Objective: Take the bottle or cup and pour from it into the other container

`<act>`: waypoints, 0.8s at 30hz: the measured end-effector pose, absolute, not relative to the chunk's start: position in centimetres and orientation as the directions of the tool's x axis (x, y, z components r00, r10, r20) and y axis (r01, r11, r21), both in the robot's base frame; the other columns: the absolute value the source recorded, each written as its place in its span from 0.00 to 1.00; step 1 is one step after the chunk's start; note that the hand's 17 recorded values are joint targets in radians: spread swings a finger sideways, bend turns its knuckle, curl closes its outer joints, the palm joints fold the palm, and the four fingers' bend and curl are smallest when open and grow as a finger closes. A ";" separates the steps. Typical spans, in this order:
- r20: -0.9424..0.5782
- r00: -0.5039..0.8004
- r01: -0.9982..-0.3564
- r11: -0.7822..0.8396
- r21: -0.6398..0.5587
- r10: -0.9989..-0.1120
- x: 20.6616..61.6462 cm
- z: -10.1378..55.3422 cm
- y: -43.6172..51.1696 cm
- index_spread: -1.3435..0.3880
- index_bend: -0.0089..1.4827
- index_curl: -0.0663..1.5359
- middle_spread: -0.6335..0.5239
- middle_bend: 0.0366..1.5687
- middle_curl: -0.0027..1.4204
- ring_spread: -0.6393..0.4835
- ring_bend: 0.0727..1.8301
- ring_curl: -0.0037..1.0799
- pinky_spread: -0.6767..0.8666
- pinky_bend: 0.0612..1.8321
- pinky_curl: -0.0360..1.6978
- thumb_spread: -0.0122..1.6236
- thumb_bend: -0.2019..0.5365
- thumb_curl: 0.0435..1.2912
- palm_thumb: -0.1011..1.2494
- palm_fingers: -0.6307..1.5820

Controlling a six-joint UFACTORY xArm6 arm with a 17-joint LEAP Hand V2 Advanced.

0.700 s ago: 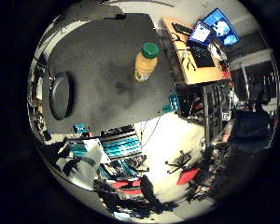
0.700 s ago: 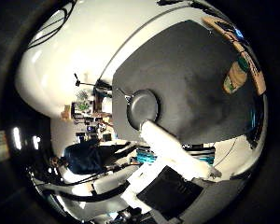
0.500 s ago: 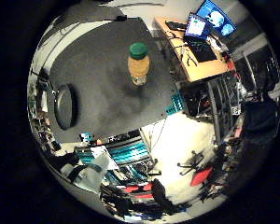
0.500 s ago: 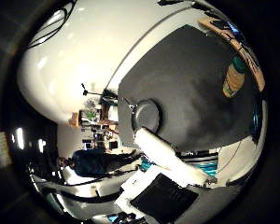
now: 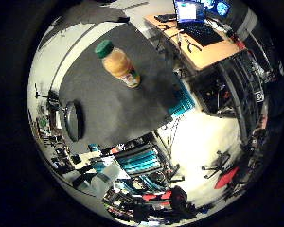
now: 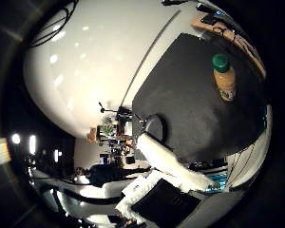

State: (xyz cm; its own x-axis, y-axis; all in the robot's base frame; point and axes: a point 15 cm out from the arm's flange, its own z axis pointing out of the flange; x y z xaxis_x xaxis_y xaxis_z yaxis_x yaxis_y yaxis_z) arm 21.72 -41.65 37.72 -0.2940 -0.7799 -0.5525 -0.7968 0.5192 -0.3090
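Note:
A bottle (image 5: pixel 118 64) of orange liquid with a green cap stands upright on a dark grey table (image 5: pixel 133 99). A dark round pan (image 5: pixel 74 121) stands on the same table, well away from the bottle. The thumb side palm view shows the bottle (image 6: pixel 221 78), the pan (image 6: pixel 154 126) and a straight white finger of my hand (image 6: pixel 173 163) reaching in from the edge. The hand is high above the table, away from both things. Nothing is between the fingers that show.
A wooden desk (image 5: pixel 201 43) with a laptop (image 5: pixel 188 11) stands past the table's far side. Teal and black equipment (image 5: pixel 142 161) and floor lie beyond the table's near edge. A white wall (image 6: pixel 95 66) rises beside the table.
Both pictures have swung round, so the hand has turned over the table. The bottle and the pan stand where they were.

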 end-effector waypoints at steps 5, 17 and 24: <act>-0.627 -0.271 -0.739 0.575 -0.350 -0.730 21.7 35.8 -45.1 0.61 0.12 0.23 0.54 0.20 0.27 0.65 0.30 0.20 0.67 0.51 0.02 0.67 0.24 0.19 0.40 0.40; -0.727 -0.193 -0.668 0.631 -0.394 -0.659 22.7 30.3 -48.9 0.63 0.12 0.24 0.55 0.20 0.26 0.66 0.30 0.19 0.68 0.50 0.02 0.66 0.24 0.20 0.41 0.39; -0.786 -0.133 -0.635 0.661 -0.400 -0.604 24.5 27.1 -49.3 0.63 0.12 0.23 0.55 0.20 0.26 0.67 0.31 0.19 0.68 0.50 0.02 0.66 0.24 0.20 0.43 0.39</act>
State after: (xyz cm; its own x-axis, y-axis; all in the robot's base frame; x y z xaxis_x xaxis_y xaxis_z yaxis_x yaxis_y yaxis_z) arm 24.50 -49.32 27.13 -0.1326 -0.6036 -0.7862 -0.6349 0.6608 -0.4002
